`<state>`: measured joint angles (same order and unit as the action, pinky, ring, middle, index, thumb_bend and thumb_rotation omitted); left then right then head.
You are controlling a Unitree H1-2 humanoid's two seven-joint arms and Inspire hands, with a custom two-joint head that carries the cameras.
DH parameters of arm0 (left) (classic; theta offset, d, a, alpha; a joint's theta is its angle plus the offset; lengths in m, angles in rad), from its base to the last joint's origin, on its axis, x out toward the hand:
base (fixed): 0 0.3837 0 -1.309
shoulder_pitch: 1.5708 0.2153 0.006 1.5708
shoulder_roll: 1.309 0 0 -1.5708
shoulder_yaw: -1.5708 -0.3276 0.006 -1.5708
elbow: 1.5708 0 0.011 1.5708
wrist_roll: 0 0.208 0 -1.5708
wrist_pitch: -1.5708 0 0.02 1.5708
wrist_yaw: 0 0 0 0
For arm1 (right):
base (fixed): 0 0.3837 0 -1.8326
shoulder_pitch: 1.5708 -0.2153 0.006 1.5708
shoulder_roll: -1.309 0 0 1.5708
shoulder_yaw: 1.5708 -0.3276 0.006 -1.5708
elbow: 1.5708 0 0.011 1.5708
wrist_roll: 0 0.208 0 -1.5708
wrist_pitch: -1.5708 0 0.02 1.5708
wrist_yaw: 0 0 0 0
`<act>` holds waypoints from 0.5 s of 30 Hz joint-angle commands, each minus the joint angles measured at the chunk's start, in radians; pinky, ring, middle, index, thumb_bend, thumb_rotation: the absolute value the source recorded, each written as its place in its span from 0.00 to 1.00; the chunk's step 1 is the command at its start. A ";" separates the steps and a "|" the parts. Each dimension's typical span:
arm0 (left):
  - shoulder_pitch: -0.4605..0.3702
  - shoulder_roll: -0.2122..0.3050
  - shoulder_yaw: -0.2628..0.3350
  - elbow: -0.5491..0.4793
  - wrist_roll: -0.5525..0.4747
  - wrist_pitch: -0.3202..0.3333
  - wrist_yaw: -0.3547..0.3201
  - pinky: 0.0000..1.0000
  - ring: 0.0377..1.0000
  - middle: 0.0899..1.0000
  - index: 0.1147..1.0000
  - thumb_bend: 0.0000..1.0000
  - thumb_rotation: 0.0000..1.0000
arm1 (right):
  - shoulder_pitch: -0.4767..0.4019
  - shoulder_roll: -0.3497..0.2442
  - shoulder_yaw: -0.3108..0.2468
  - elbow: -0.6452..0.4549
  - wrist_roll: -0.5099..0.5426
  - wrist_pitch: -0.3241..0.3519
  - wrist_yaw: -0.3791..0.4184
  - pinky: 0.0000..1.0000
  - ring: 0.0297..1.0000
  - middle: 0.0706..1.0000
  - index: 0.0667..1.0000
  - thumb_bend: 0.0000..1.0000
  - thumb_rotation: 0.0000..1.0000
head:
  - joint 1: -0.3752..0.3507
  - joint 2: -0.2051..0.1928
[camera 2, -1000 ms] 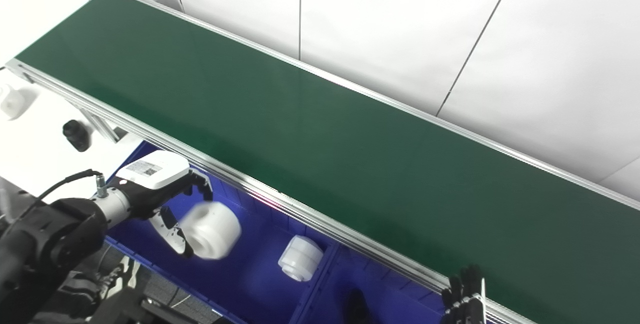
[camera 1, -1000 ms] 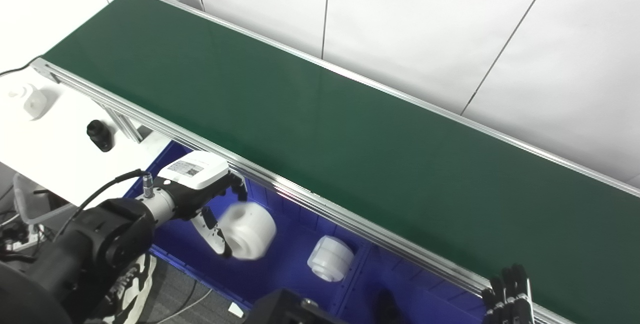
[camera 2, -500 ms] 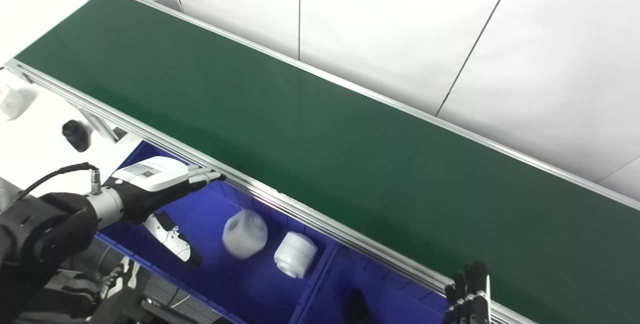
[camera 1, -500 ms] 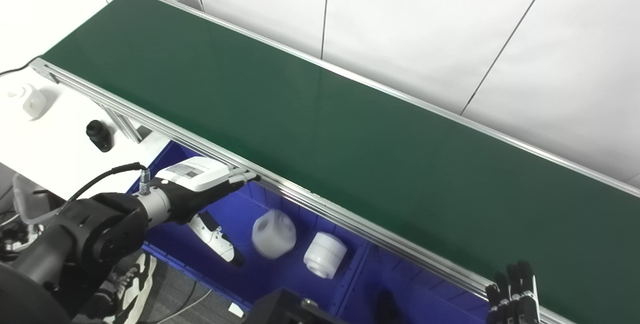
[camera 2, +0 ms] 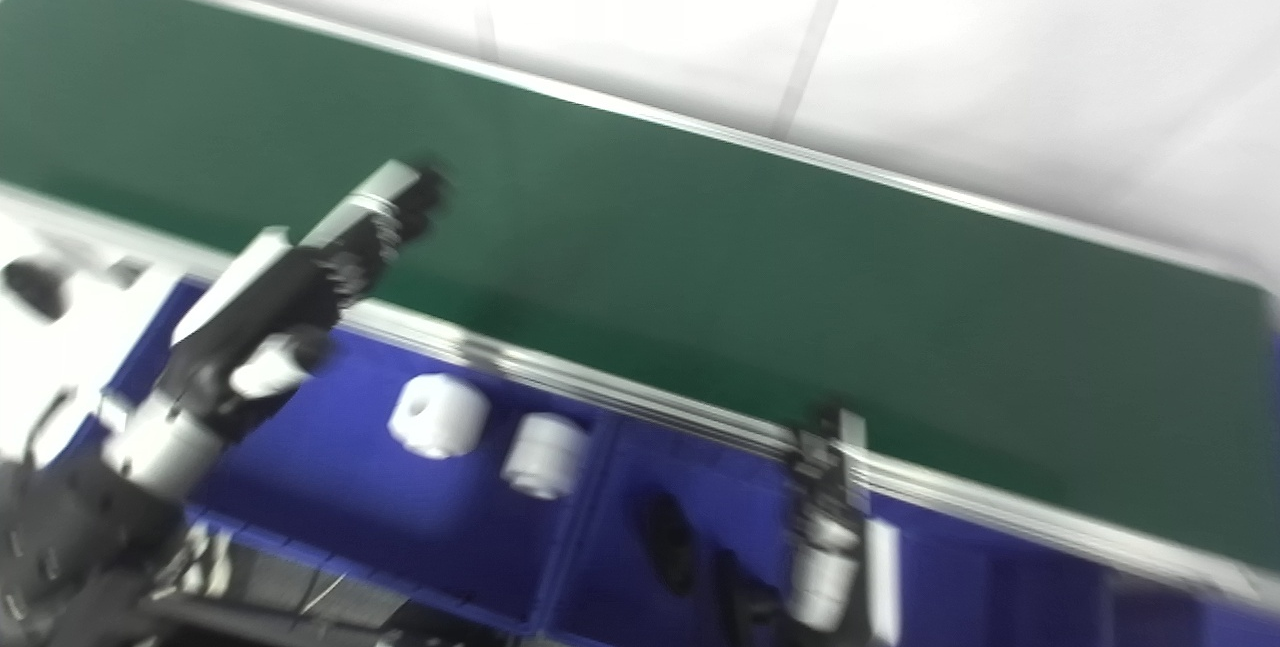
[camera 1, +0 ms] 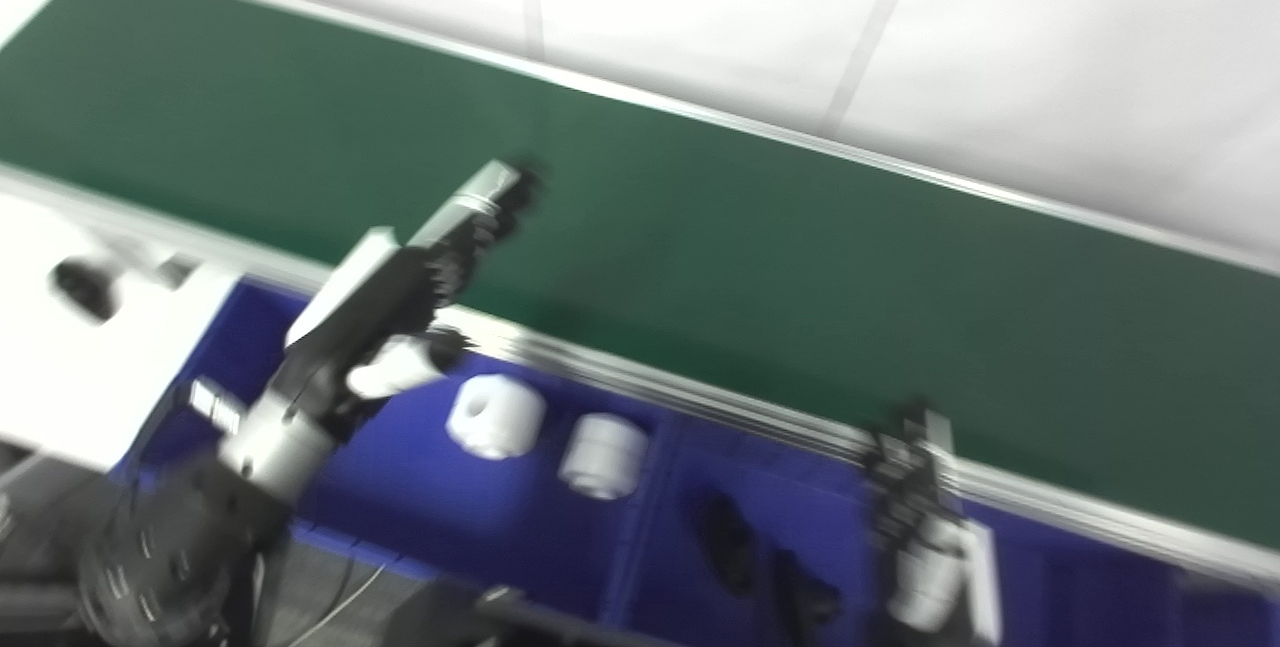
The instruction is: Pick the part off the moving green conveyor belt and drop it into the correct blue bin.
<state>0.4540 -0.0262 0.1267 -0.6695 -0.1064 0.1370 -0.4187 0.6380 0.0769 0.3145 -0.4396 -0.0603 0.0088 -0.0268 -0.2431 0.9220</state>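
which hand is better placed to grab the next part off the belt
Likely the left hand: it is empty and raised, its fingers reaching over the green belt. The right hand hangs low at the belt's near rail, over the blue bin. No part shows on the belt yet.
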 commanded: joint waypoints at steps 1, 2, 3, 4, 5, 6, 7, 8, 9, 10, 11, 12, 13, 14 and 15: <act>0.014 0.032 -0.014 0.014 -0.002 -0.072 0.029 1.00 1.00 1.00 1.00 1.00 0.91 | 0.009 0.072 0.060 0.013 -0.059 -0.049 -0.024 0.93 0.92 0.97 1.00 0.98 0.98 | -0.060 -0.012; 0.020 0.030 -0.029 0.030 0.008 -0.089 0.035 1.00 1.00 1.00 1.00 1.00 0.93 | 0.008 0.078 0.071 0.021 -0.073 -0.051 -0.032 0.93 0.93 0.97 1.00 0.98 0.99 | -0.060 -0.012; 0.040 0.018 -0.063 0.057 0.031 -0.119 0.040 1.00 1.00 1.00 1.00 1.00 0.93 | 0.006 0.087 0.085 0.034 -0.093 -0.059 -0.044 0.93 0.93 0.97 1.00 0.98 0.99 | -0.106 -0.025; 0.055 0.012 -0.089 0.075 0.048 -0.140 0.046 1.00 1.00 1.00 1.00 1.00 0.93 | 0.005 0.093 0.094 0.043 -0.105 -0.064 -0.053 0.93 0.94 0.97 1.00 0.98 1.00 | -0.106 -0.025; 0.071 0.018 -0.120 0.104 0.066 -0.163 0.045 1.00 1.00 1.00 1.00 1.00 0.94 | 0.003 0.101 0.104 0.058 -0.118 -0.071 -0.064 0.93 0.94 0.98 1.00 0.98 1.00 | -0.153 -0.044; 0.080 0.035 -0.146 0.134 0.087 -0.183 0.041 1.00 1.00 1.00 1.00 1.00 0.95 | 0.002 0.109 0.115 0.075 -0.129 -0.082 -0.075 0.94 0.95 0.99 1.00 0.97 1.00 | -0.177 -0.061; 0.083 0.053 -0.168 0.163 0.112 -0.207 0.040 1.00 1.00 1.00 1.00 1.00 0.97 | 0.001 0.114 0.122 0.090 -0.135 -0.091 -0.086 0.94 0.95 0.99 1.00 0.96 1.00 | -0.189 -0.069; 0.080 0.071 -0.185 0.193 0.136 -0.228 0.042 1.00 1.00 1.00 1.00 1.00 0.99 | 0.000 0.118 0.128 0.107 -0.140 -0.103 -0.099 0.95 0.96 1.00 1.00 0.95 1.00 | -0.209 -0.083; 0.076 0.084 -0.196 0.212 0.150 -0.244 0.048 1.00 1.00 1.00 1.00 1.00 0.99 | -0.002 0.120 0.132 0.119 -0.143 -0.112 -0.109 0.95 0.96 1.00 1.00 0.95 1.00 | -0.214 -0.086; 0.062 0.104 -0.210 0.242 0.157 -0.256 0.042 1.00 1.00 1.00 1.00 1.00 0.99 | -0.003 0.120 0.134 0.133 -0.142 -0.126 -0.120 0.96 0.96 1.00 1.00 0.94 1.00 | -0.236 -0.099; 0.052 0.120 -0.219 0.262 0.158 -0.264 0.038 1.00 1.00 1.00 1.00 1.00 0.99 | -0.004 0.120 0.136 0.144 -0.142 -0.136 -0.130 0.97 0.96 1.00 1.00 0.92 0.99 | -0.240 -0.101; 0.041 0.133 -0.229 0.280 0.151 -0.259 0.031 1.00 1.00 1.00 1.00 1.00 0.99 | -0.005 0.121 0.138 0.155 -0.143 -0.147 -0.140 0.97 0.96 1.00 1.00 0.92 0.99 | -0.257 -0.111; 0.034 0.142 -0.238 0.291 0.145 -0.255 0.029 1.00 1.00 1.00 1.00 1.00 0.98 | -0.006 0.121 0.141 0.163 -0.145 -0.155 -0.149 0.97 0.97 1.00 1.00 0.92 0.99 | -0.257 -0.111; 0.029 0.145 -0.247 0.298 0.138 -0.247 0.031 1.00 1.00 1.00 1.00 1.00 0.98 | -0.004 0.121 0.144 0.171 -0.146 -0.163 -0.159 0.97 0.97 1.00 1.00 0.92 0.99 | -0.275 -0.115; 0.023 0.149 -0.257 0.304 0.134 -0.242 0.033 1.00 1.00 1.00 1.00 1.00 0.97 | -0.002 0.123 0.146 0.178 -0.144 -0.170 -0.169 0.97 0.97 1.00 1.00 0.92 0.99 | -0.281 -0.118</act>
<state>0.4966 0.1309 -0.1061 -0.3496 0.0464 -0.0665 -0.3869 0.6059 0.0570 0.3599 -0.2641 -0.1658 -0.0677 -0.1730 -0.5246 0.8038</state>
